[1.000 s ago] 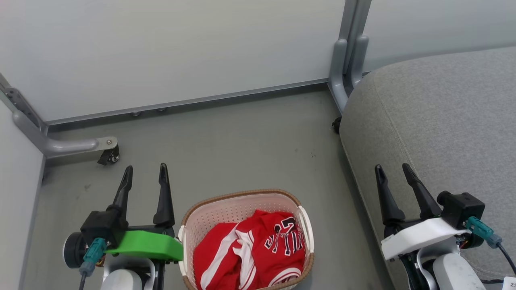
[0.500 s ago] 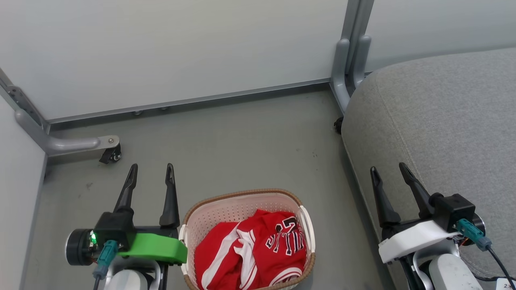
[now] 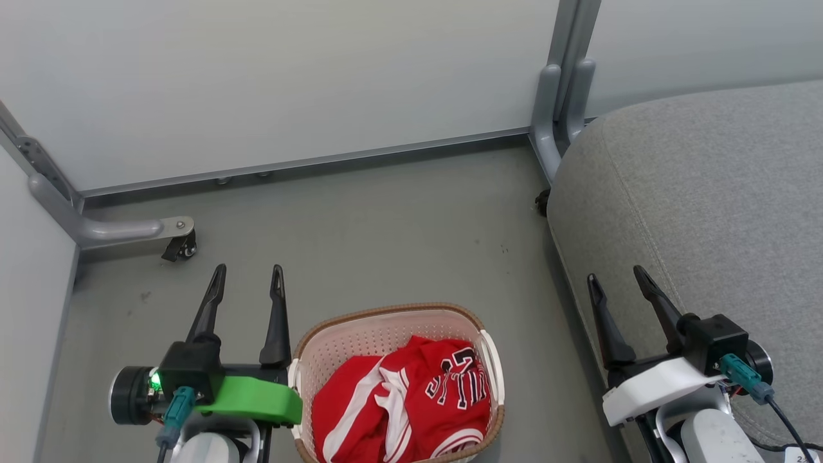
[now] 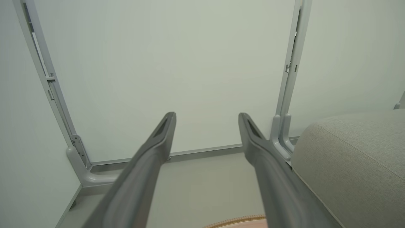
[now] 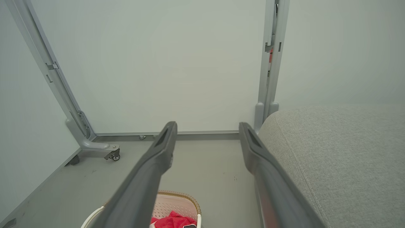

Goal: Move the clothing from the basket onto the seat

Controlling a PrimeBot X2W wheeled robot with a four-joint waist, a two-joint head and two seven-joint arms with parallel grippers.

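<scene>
The red clothing (image 3: pixel 402 402) with white stripes and black-and-white lettering lies bunched in the cream basket (image 3: pixel 363 334) with a brown rim, on the floor at the bottom centre of the head view. The grey seat (image 3: pixel 707 193) rises at the right. My left gripper (image 3: pixel 249 278) is open and empty just left of the basket. Open too, my right gripper (image 3: pixel 614 278) hangs at the seat's left edge. In the right wrist view the basket (image 5: pixel 177 202) and a bit of clothing (image 5: pixel 171 221) show between my fingers. The left wrist view shows the seat (image 4: pixel 354 158) at right.
Pale partition panels stand behind and at the left, on grey metal posts (image 3: pixel 562 96). A castor foot (image 3: pixel 173 235) juts onto the grey floor at the left, and another castor (image 3: pixel 542 201) sits by the seat's corner. Open floor (image 3: pixel 386 238) lies beyond the basket.
The head view has shifted slightly, so the scene sits a little lower and to the right. Both grippers stay open; the right one's wrist has turned a little.
</scene>
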